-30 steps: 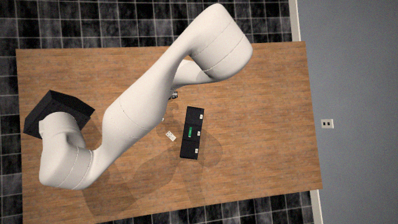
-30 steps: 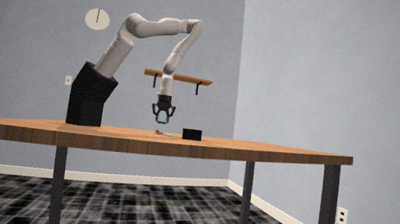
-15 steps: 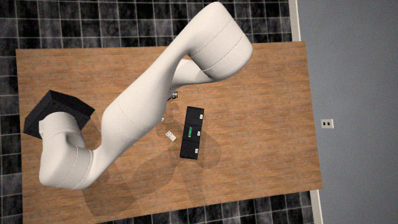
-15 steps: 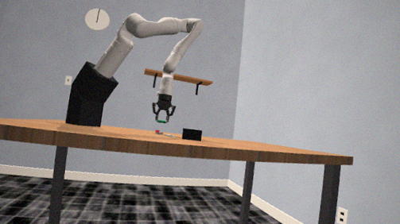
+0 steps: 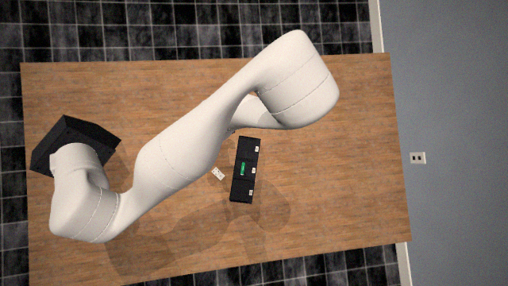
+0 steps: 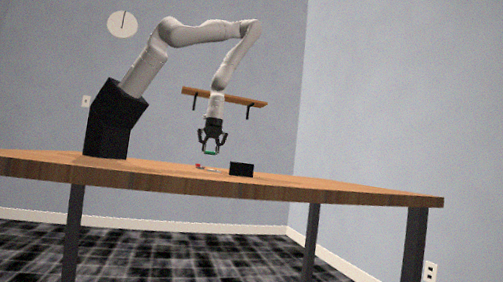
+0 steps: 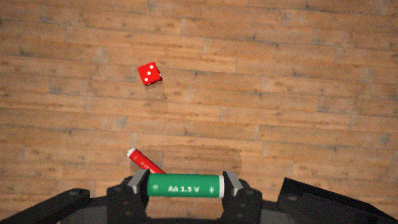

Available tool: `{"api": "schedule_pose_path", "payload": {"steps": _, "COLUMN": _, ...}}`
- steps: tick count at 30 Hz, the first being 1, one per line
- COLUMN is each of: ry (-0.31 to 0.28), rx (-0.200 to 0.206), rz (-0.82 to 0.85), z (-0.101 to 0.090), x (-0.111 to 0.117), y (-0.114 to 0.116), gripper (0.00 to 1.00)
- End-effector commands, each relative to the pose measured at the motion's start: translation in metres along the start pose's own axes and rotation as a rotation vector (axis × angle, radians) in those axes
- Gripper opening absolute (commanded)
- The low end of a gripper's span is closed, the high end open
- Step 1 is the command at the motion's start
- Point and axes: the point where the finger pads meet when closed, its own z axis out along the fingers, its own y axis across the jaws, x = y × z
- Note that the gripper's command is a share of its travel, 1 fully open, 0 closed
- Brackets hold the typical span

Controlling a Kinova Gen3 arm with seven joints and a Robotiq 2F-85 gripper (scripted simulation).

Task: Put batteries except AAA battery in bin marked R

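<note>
Standing here watching, and the gripper (image 7: 185, 186) has a green AA battery (image 7: 185, 185) pinched end to end between its fingers, lifted well off the counter (image 6: 275, 185). You can see it at the bottom centre of the wrist view, label facing up, held level.

Going left to right in that view: a red battery (image 7: 144, 160) lies on the wood at lower left, partly tucked under the left finger from this angle, then the green one in the grip, with a red die (image 7: 149, 73) further up in the frame. The die should be left alone.

In the top view the black bin row (image 5: 245, 170) sits at centre frame, three compartments with small labels I can't read from here, and a green battery (image 5: 242, 168) already lies in the middle one. A small white tile (image 5: 217, 173) sits just left of the bins.

My take on doing this well: carry it level and centred over the R compartment, then release low enough that it doesn't bounce out.

The arm arches up high from its black pedestal (image 6: 110, 121), elbow folded, with the wrist pointing straight down.
</note>
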Motion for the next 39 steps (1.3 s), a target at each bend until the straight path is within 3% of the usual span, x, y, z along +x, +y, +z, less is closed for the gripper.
{"api": "schedule_pose_path", "payload": {"steps": 1, "ry": 0.002, "rx": -0.001, "rz": 0.037, "z": -0.001, "x": -0.019, "y": 0.013, "gripper": 0.49}}
{"api": "schedule_pose_path", "payload": {"steps": 15, "ry": 0.002, "rx": -0.001, "rz": 0.037, "z": -0.001, "x": -0.075, "y": 0.049, "gripper": 0.49}}
{"api": "schedule_pose_path", "payload": {"steps": 30, "ry": 0.002, "rx": -0.001, "rz": 0.687, "z": -0.001, "x": -0.140, "y": 0.091, "gripper": 0.49}}
{"api": "schedule_pose_path", "payload": {"steps": 39, "ry": 0.002, "rx": 0.000, "rz": 1.087, "z": -0.001, "x": -0.142, "y": 0.093, "gripper": 0.49}}
